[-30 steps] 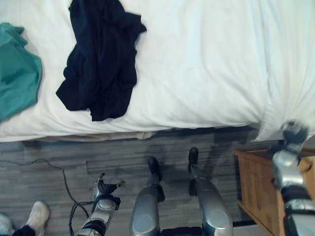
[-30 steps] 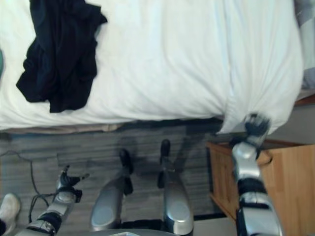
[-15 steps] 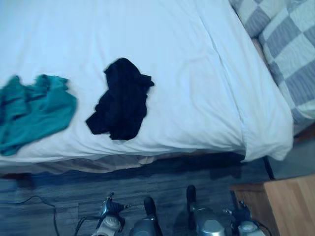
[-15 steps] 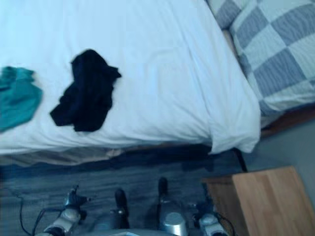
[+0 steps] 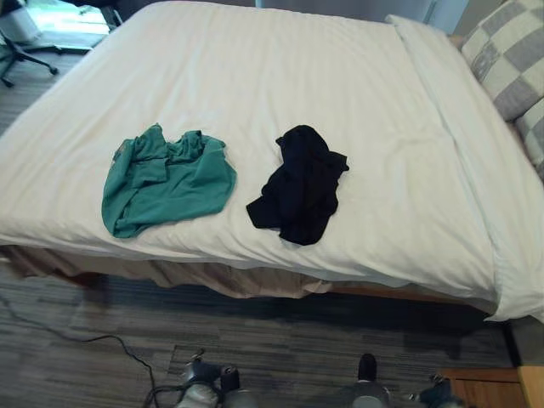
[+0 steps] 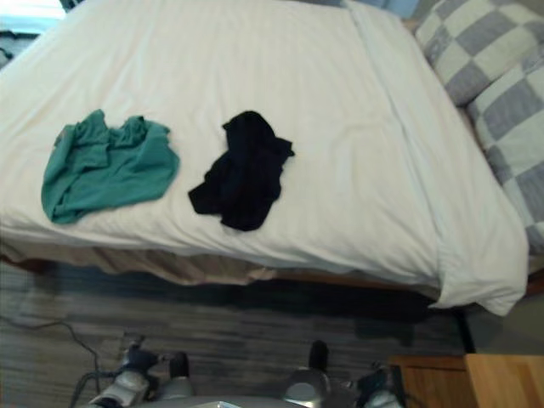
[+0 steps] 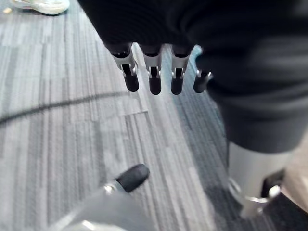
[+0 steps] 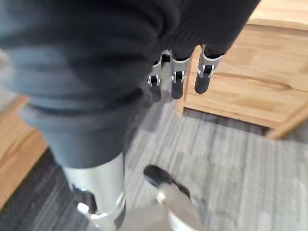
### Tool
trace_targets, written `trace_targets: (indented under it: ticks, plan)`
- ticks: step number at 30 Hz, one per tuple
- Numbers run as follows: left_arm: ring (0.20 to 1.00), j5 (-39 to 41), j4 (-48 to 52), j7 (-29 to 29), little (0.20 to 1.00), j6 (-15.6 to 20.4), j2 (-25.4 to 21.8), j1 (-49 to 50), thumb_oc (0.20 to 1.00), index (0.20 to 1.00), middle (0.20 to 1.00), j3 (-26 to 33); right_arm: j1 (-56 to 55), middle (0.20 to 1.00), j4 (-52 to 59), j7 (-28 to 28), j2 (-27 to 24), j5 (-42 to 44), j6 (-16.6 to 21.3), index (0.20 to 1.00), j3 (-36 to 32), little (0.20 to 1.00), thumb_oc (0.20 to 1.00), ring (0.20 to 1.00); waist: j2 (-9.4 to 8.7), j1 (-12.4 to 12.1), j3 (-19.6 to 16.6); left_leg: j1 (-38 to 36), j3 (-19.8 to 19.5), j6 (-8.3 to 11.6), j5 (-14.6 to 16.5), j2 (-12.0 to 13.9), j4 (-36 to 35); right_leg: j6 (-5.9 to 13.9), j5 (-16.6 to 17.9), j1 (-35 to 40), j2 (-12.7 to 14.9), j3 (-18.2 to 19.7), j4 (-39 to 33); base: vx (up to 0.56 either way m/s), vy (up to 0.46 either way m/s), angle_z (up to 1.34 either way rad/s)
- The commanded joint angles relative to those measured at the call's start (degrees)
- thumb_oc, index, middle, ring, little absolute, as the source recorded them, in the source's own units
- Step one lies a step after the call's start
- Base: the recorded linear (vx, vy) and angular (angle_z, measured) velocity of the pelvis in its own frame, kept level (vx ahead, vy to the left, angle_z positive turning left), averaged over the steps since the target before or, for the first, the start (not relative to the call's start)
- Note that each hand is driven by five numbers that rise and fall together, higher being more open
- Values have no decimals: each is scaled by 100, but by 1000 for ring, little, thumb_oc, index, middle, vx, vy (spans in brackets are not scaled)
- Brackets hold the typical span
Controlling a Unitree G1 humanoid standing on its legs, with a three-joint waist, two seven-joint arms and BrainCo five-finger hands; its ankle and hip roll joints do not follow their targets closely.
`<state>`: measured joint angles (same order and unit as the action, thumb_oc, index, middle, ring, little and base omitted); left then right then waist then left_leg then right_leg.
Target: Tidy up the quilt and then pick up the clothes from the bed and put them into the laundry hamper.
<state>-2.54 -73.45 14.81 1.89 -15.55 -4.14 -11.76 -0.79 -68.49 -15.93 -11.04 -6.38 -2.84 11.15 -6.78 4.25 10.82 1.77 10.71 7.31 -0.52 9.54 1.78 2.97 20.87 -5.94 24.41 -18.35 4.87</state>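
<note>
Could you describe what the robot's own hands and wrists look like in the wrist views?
The left robot hand has a row of silver fingers ending in rounded dark tips, with a thumb of the same make set apart. A dark ribbed cover wraps the back of the hand and the wrist. The right robot hand looks the same: silver fingers, dark tips, dark ribbed cover.

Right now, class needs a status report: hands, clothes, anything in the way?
Left robot hand and right robot hand open, low over floor. Green garment and black garment lie apart on quilt. Nothing blocking.
</note>
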Motion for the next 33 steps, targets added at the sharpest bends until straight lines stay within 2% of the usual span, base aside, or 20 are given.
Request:
trace_targets:
  ticks: [1, 2, 3, 4, 6, 7, 8, 9, 10, 11, 13, 14, 16, 19, 20, 24, 25, 26, 28, 33]
  plan:
    - [1000, -184, 181, -100, 1000, -48, -259, 110, 1000, 1000, 1000, 5, 368, 1000, 244, 19, 60, 88, 115, 1000, 310, 1000, 1000, 1000, 224, 22, 336, -85, -36, -62, 200, 245, -269, 593, -2124, -78, -773, 301, 952, 94, 383, -47]
    - [1000, -198, 158, -134, 1000, -63, -255, 134, 1000, 1000, 1000, 22, 325, 1000, 204, 15, 89, 96, 111, 1000, 350, 1000, 1000, 1000, 236, 76, 368, -151, -22, -103, 190, 165, -348, 607, -2315, -223, -1183, 389, 989, 27, 99, -34]
    - [1000, -198, 158, -134, 1000, -64, -255, 133, 1000, 1000, 1000, 23, 326, 1000, 204, 15, 89, 96, 111, 1000, 351, 1000, 1000, 1000, 239, 76, 358, -138, -21, -102, 183, 168, -351, 603, -2306, -235, -1187, 389, 981, 224, 369, 12]
    - [1000, -248, 52, -209, 1000, -101, -245, 159, 1000, 1000, 1000, 93, 297, 1000, 307, 16, 66, 203, 183, 1000, 424, 1000, 1000, 1000, 188, 70, 439, -284, 155, -157, 620, -241, -11, 280, -2763, 50, -1784, -137, 396, 298, 330, 34]
    - [1000, -267, 40, -157, 1000, -81, -163, 153, 1000, 1000, 1000, 101, 327, 1000, 361, -8, 44, 217, 232, 1000, 491, 1000, 1000, 1000, 200, 61, 424, -208, 125, -177, 784, -366, 318, 100, -2907, 250, -1792, -323, 130, 199, 240, 4]
    - [1000, -385, 78, -139, 1000, -64, -136, 155, 1000, 1000, 1000, -3, 287, 1000, 390, 1, 17, 183, 264, 1000, 525, 1000, 1000, 1000, 204, 177, 465, -67, 197, -194, 748, -460, 635, 18, -2877, 196, -1879, -35, 77, 42, 240, -21]
    - [1000, -391, 178, -70, 1000, 25, 13, 109, 1000, 1000, 1000, -51, 471, 1000, 230, -14, -84, -26, 162, 1000, 690, 1000, 1000, 1000, 206, 60, 636, 557, 227, 52, 535, -602, 2118, -104, -2774, 424, -1806, 152, -249, 18, 300, 15]
    - [1000, -375, 309, -9, 1000, 49, 38, 7, 1000, 1000, 1000, -177, 559, 1000, 211, -74, -136, -97, 180, 1000, 778, 1000, 1000, 1000, 184, -4, 744, 913, 67, 272, 284, -678, 2704, -177, -2742, 479, -1766, 261, -305, 22, 210, 49]
    - [1000, -375, 309, -9, 1000, 48, 36, 3, 1000, 1000, 1000, -177, 563, 1000, 209, -74, -134, -97, 181, 1000, 777, 1000, 1000, 1000, 178, 9, 724, 940, 59, 266, 264, -692, 2693, -175, -2732, 456, -1755, 250, -310, -29, 189, 12]
    - [1000, -271, 540, 54, 1000, 97, 63, -166, 1000, 1000, 1000, -238, 631, 1000, 191, -90, -248, -70, 158, 1000, 731, 1000, 1000, 1000, 187, 25, 783, 1203, 62, 378, 179, -380, 2957, -41, -2636, 542, -1606, 155, -575, 36, 274, -59]
    - [1000, -373, 683, 24, 1000, 130, 88, -177, 1000, 1000, 1000, -318, 610, 1000, 206, -77, -297, -171, 110, 1000, 745, 1000, 1000, 1000, 338, 94, 642, 707, 345, 170, 496, 259, 1932, 223, -2562, 578, -1401, 154, -690, 121, 557, -46]
    - [1000, -455, 872, 52, 1000, 149, 35, -170, 1000, 1000, 1000, -429, 589, 1000, 300, -53, -323, -178, 118, 1000, 765, 1000, 1000, 1000, 445, 108, 521, 389, 184, 142, 122, 608, 643, 405, -2501, 504, -1242, 306, -634, 128, 754, -6]
    - [1000, -477, 870, 82, 1000, 136, 26, -235, 1000, 1000, 1000, -541, 695, 1000, 351, -5, -416, -167, 134, 1000, 778, 1000, 1000, 1000, 554, 138, 387, 50, -241, 184, 1, 857, -41, 591, -2507, 437, -1071, 505, -566, 89, 608, -34]
    - [1000, -445, 983, 148, 1000, 173, 70, -340, 1000, 1000, 1000, -627, 661, 1000, 470, -25, -423, -127, 181, 1000, 649, 1000, 1000, 1000, 535, 191, 328, 139, -497, 292, 0, 789, 14, 725, -2298, 449, -815, 543, -481, 20, 397, -35]
    - [1000, -410, 1122, 79, 1000, 170, 14, -393, 1000, 1000, 1000, -655, 705, 1000, 587, 18, -295, -137, 130, 1000, 620, 1000, 1000, 1000, 391, 145, 292, 67, -479, 174, 335, 487, 136, 815, -2019, 327, -491, 633, -141, 0, 468, -22]
    - [1000, -346, 1166, 78, 1000, 122, -140, -441, 1000, 1000, 1000, -558, 829, 1000, 1067, 77, -100, -40, 161, 1000, 687, 1000, 1000, 1000, 275, 54, 408, -123, -106, -5, 535, 269, 224, 737, -1734, 27, -167, 227, 397, -7, 322, -16]
    - [1000, -427, 1136, 107, 1000, 118, -188, -457, 1000, 1000, 1000, -548, 887, 1000, 1276, 112, -47, -99, 237, 1000, 844, 1000, 1000, 1000, 255, 43, 420, -164, -26, -49, 535, 200, 192, 684, -1862, -53, -241, 105, 545, -43, 359, -51]
    - [1000, -569, 1112, 112, 1000, 119, -250, -398, 1000, 1000, 1000, -561, 964, 1000, 1351, 136, -65, -435, 281, 1000, 1196, 1000, 1000, 1000, 263, 54, 500, -178, -120, -115, 481, 59, 133, 624, -2244, -166, -887, 533, 743, -31, 233, -54]
    - [1000, -605, 1058, 90, 1000, 121, -265, -384, 1000, 1000, 1000, -541, 998, 1000, 1204, 120, -96, -625, 263, 1000, 1381, 1000, 1000, 1000, 260, 21, 504, -139, -183, -153, 442, -51, 99, 578, -2407, -114, -1204, 657, 649, -16, 123, -13]
    - [1000, -462, 398, 155, 1000, -18, -247, -245, 1000, 1000, 1000, -167, 964, 1000, 377, 26, -134, -609, 68, 1000, 1159, 1000, 1000, 1000, 275, -151, 476, -55, -231, -181, 495, -215, 199, 416, -2429, 261, -1236, 367, -7, 60, -13, 40]
